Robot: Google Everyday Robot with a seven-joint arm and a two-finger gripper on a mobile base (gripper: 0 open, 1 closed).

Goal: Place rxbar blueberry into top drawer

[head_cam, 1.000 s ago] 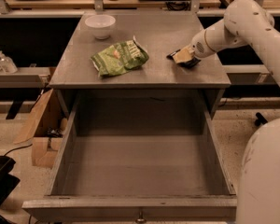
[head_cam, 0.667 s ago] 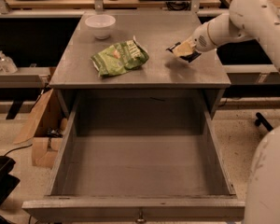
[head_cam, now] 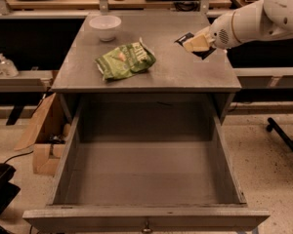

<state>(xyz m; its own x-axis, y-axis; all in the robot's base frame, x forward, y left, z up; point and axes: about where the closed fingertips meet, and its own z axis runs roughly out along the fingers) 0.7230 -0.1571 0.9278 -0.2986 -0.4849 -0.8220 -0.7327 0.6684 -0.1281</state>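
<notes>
The white bowl (head_cam: 105, 26) and green chip bag (head_cam: 125, 60) lie unmoved on the table (head_cam: 185, 74), and the top drawer (head_cam: 68, 160) stands open below. At right, the end effector (head_cam: 195, 44) clamps the rxbar blueberry (head_cam: 186, 37), now raised higher off the table.

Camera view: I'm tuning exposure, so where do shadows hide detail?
Camera view: the drawer is evenly lit inside, and only its back, under the table, falls into dark shadow; the gripper, above the table's right side, holds the bar, whose dark wrapper shows little detail.
</notes>
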